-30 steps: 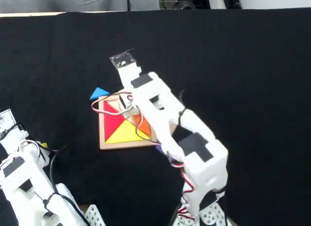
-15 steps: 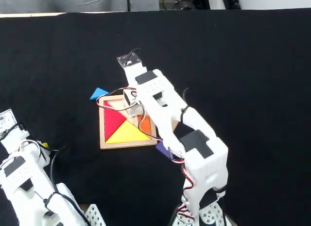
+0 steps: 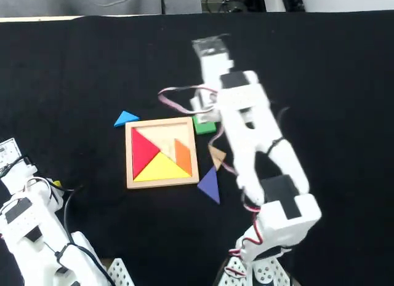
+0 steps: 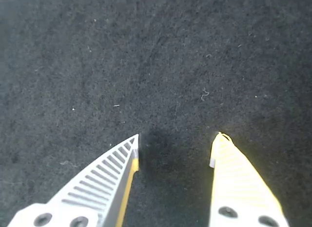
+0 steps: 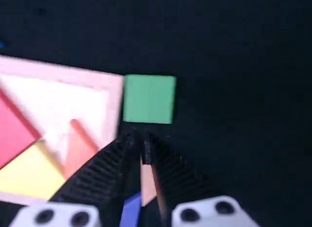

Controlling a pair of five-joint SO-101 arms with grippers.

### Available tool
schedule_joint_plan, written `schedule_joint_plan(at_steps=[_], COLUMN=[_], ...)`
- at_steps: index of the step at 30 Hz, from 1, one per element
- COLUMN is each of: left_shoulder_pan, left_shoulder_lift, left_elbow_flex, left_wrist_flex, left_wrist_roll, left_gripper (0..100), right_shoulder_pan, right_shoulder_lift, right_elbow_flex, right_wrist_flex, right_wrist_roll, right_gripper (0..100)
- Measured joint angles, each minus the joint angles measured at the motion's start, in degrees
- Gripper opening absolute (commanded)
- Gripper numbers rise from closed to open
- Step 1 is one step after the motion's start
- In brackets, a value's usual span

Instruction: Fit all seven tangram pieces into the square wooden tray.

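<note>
The right arm has swung off the square wooden tray (image 3: 128,157), and the right gripper (image 5: 141,139) is now pinched closed and empty above the small green square piece (image 3: 204,125), which lies just beside the tray's corner. A red triangle (image 3: 143,150), a yellow triangle (image 3: 161,169) and an orange piece (image 3: 182,155) sit inside. The green square, the tan triangle (image 3: 217,155), the purple triangle (image 3: 210,186) and the blue triangle (image 3: 125,119) lie outside, so four placements likely remain. The left gripper (image 4: 178,136) hangs spread open over black cloth (image 4: 146,51).

The table (image 3: 345,175) is covered by a black cloth (image 3: 332,83), which is evenly lit. Beyond its far edge, a pale strip (image 3: 37,17), dark cables (image 3: 228,0) and a white surface (image 3: 351,0) are seen.
</note>
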Motion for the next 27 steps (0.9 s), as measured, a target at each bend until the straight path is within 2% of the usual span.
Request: schedule_joint_plan(at_steps=[6, 10, 12, 19, 27], left_shoulder_pan=[0.0, 0.0, 0.0, 0.0, 0.0], left_shoulder_lift=[0.0, 0.0, 0.0, 0.0, 0.0], left_elbow_flex=[0.0, 0.0, 0.0, 0.0, 0.0], left_wrist_flex=[0.0, 0.0, 0.0, 0.0, 0.0], left_wrist_roll=[0.0, 0.0, 0.0, 0.0, 0.0], left_gripper=[24, 24, 24, 24, 24], right_shoulder_pan=[4.2, 4.0, 3.6, -1.1, -1.6], right_shoulder_lift=[0.3, 0.3, 0.3, -0.4, 0.4], right_elbow_flex=[5.5, 10.8, 12.9, 18.5, 20.1], right_wrist_flex=[1.0, 1.0, 1.0, 0.5, -3.6], right_wrist_roll=[5.4, 6.7, 6.9, 7.0, 7.1], right_gripper=[3.3, 16.4, 19.8, 20.1, 19.8])
